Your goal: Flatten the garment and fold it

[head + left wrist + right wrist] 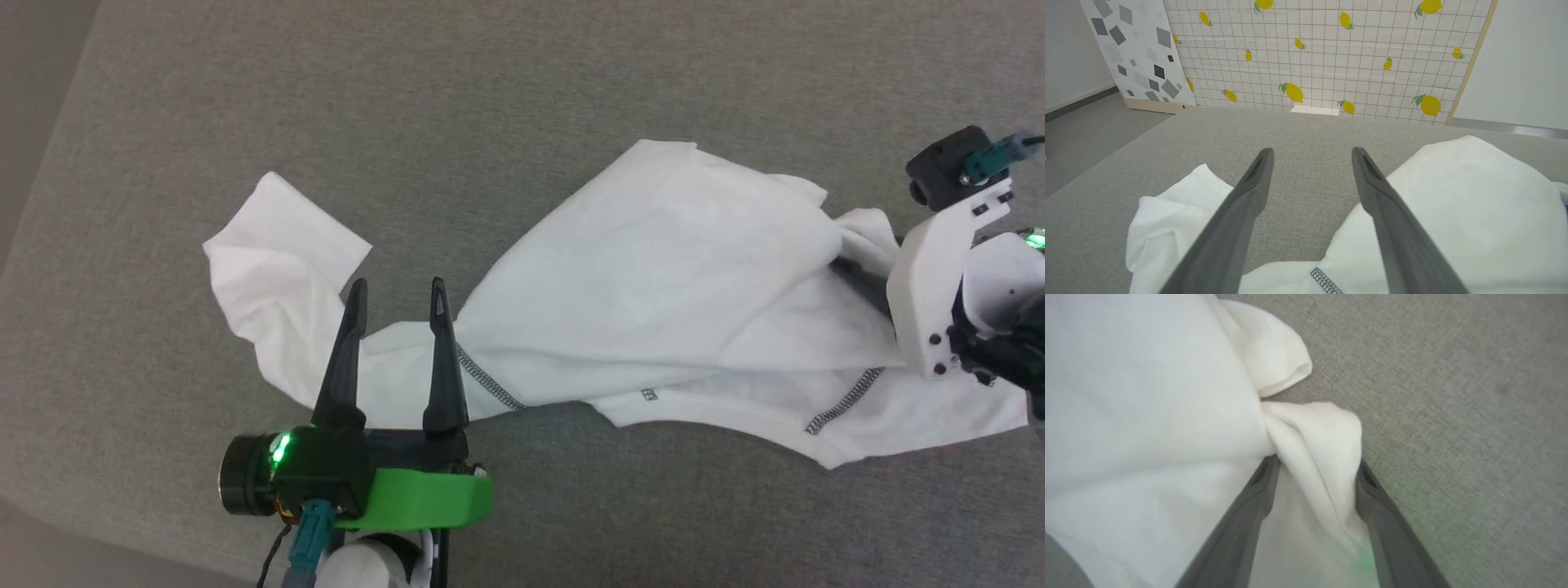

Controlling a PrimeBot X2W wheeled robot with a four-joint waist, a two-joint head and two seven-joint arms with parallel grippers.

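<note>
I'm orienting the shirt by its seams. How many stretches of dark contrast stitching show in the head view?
3 stitching stretches: one beside the left gripper's right finger; a short one at the garment's lower middle edge; one near the garment's lower right edge. More may be hidden in folds.

This looks like a robot test room dressed up as a home. A wide grey fabric surface forms the work area. Behind it lean a lemon-print backdrop and a grey-flecked board, against bare white walls and a grey floor.
</note>
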